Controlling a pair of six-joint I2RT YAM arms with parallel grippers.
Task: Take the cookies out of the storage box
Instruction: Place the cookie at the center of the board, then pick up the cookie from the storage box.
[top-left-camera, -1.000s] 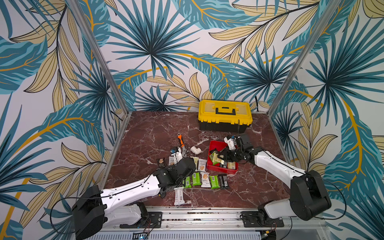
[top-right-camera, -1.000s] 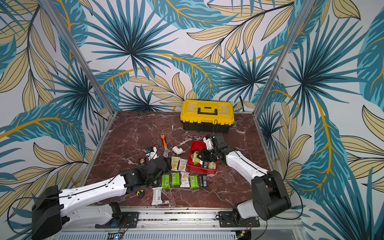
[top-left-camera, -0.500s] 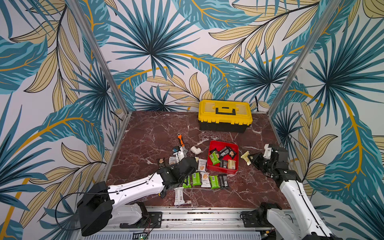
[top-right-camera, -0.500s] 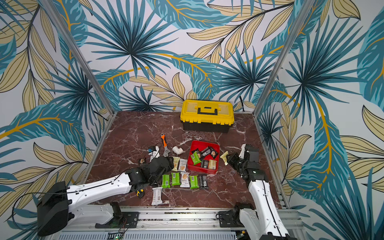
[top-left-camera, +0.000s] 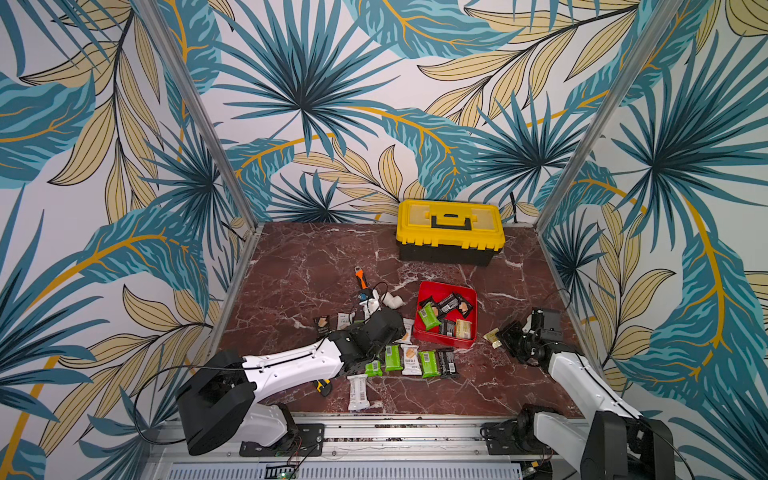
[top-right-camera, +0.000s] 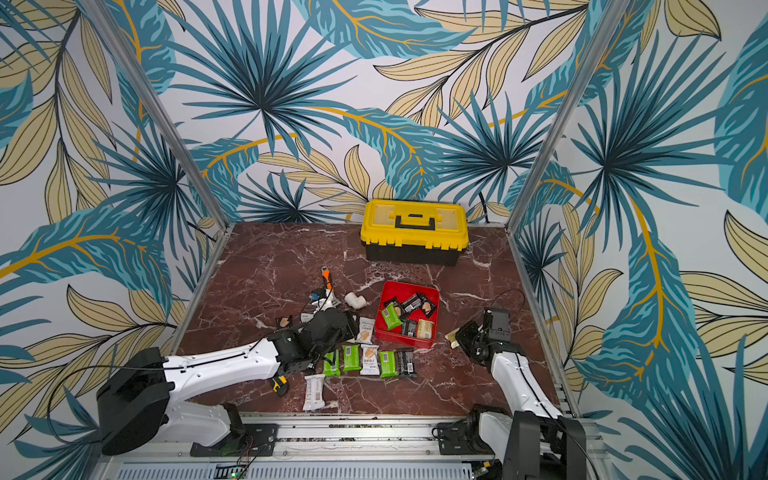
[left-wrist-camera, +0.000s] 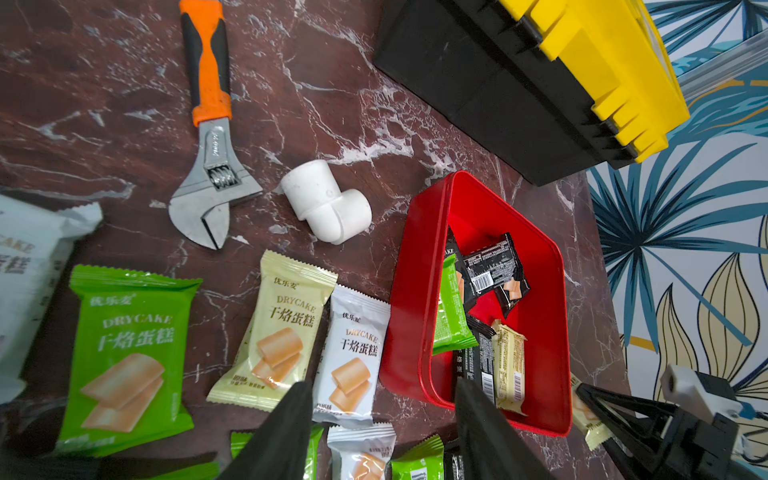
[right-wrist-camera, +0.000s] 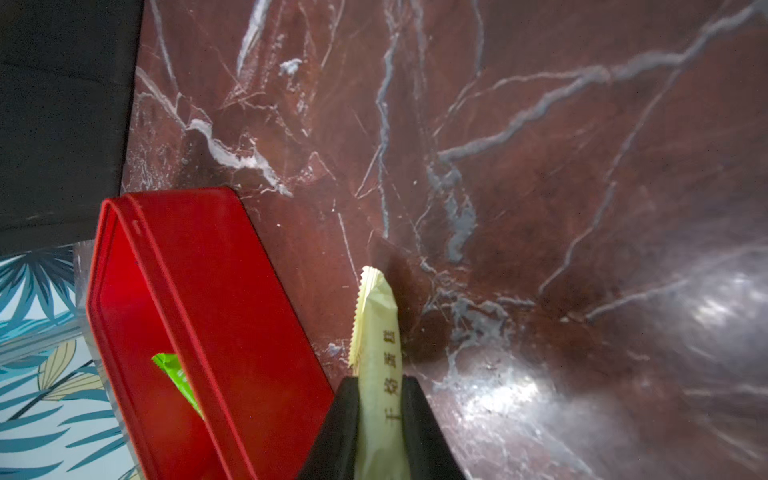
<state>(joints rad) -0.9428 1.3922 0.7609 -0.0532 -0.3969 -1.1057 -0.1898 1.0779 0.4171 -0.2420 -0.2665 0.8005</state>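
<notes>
- The dark red marble table (top-left-camera: 311, 257) takes up only the lower middle of my screen in both top views, with everything crowded toward the near half.
- A yellow-and-black toolbox (top-left-camera: 450, 232) sits shut at the far edge, well apart from both arms.
- My left arm reaches in low across the near side. Its left claw (left-wrist-camera: 382, 386) stands open with nothing between the fingers, over the packets just beside the red box.
- My right arm comes in from the other side. The right claw (right-wrist-camera: 379, 380) is pinched on a cream packet (right-wrist-camera: 378, 332) held edge-up just outside the red box wall, above bare table.
- The red box (top-left-camera: 467, 291) rests flat between the two claws, in front of the toolbox.
- Cookies are inside it: one green (top-left-camera: 429, 316), a few black (top-left-camera: 446, 302), one cream (top-left-camera: 463, 329).
- More cookies (top-left-camera: 409, 355) lie out on the table in a row near the box's front wall — green, white and black — plus a few others beside it.
- An orange-handled wrench (left-wrist-camera: 208, 124) lies flat on the table.
- A white pipe elbow (left-wrist-camera: 328, 203) lies between the wrench and the red box.
</notes>
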